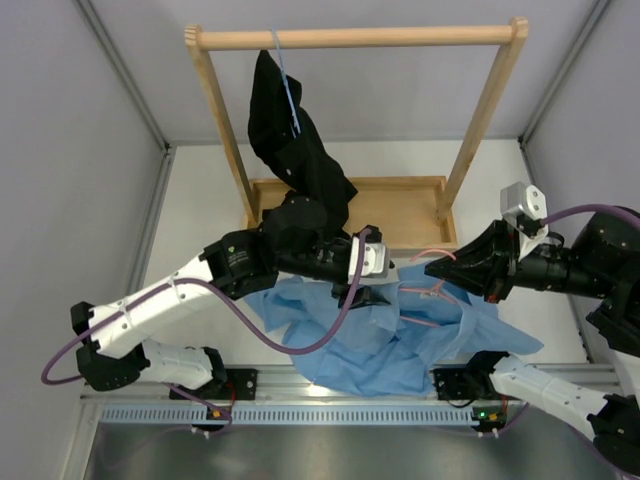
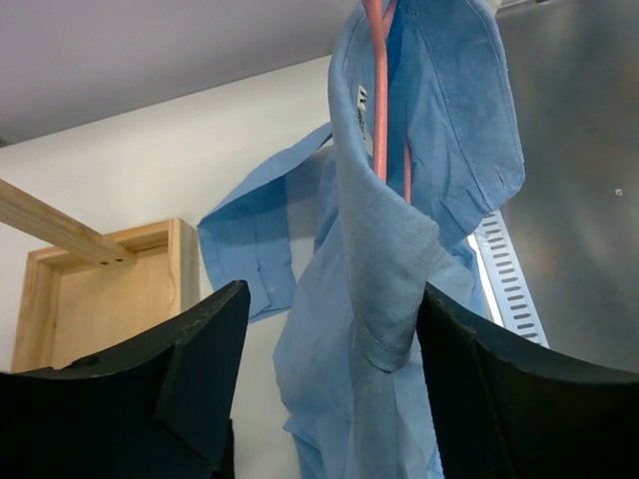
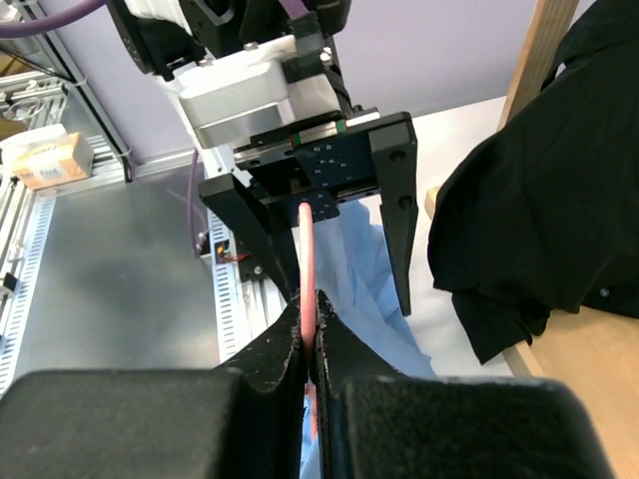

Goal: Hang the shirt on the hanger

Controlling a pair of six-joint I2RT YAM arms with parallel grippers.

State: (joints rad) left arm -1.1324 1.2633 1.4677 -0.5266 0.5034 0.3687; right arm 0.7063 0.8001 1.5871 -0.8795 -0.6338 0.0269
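Near the middle of the table's [image 1: 200,215] near edge lies the light blue, wrinkled button-up shirt [image 1: 400,345], with part of it lifted onto the thin pink wire hanger [image 1: 431,292] just above it. The right gripper [image 1: 436,268] is pinched tight on the hanger's wire. The left gripper [image 1: 364,296] faces it with its jaws wide apart, and a fold of collar cloth stands between them, unclamped.

The step in hand looks like dressing the shirt over the hanger. The left wrist view shows the wire running inside the collar, but the shoulders do not look seated. The next move probably calls for closing on that fold and then opening the right gripper.

Parts of the hanger are hidden by cloth and grippers. Whether the cloth touches the left fingers cannot be told. At the table's far edge, a black shirt [image 1: 290,140] hangs on the wooden rack [image 1: 350,38].
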